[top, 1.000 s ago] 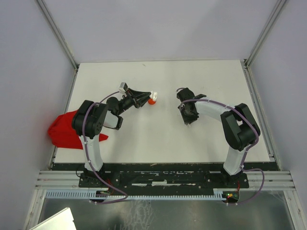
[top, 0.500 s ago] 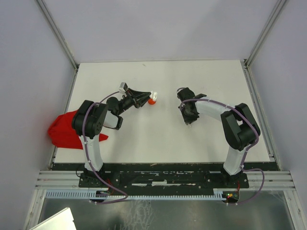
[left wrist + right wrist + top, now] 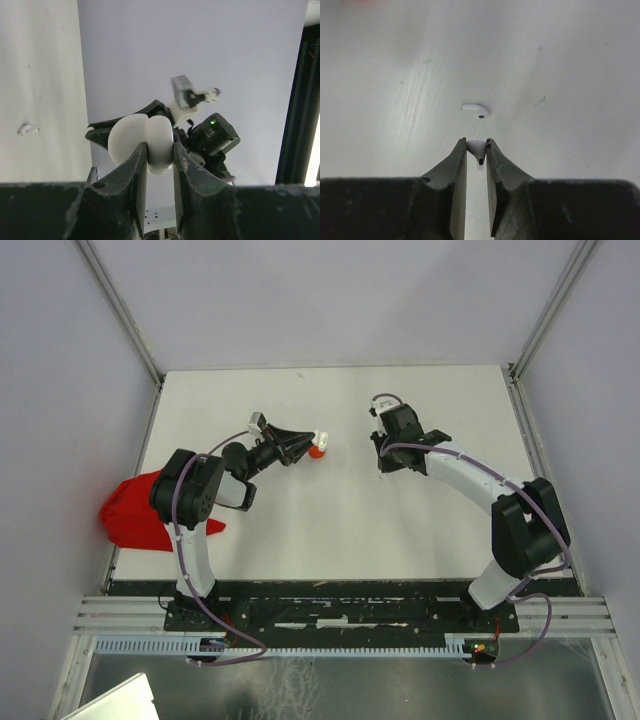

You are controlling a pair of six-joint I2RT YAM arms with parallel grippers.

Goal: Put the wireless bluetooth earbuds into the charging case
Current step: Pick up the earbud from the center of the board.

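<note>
Now right gripper (image 3: 476,143) swung farther out, pinching white earbud (image 3: 476,147), left gripper (image 3: 160,146) still clamping charging case (image 3: 129,135).

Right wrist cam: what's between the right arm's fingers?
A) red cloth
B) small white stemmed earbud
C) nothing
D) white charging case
B: the right gripper pinches a small white stemmed earbud between its fingers, a second white earbud lies on the white table beyond it, and the white charging case is in the left gripper.
</note>
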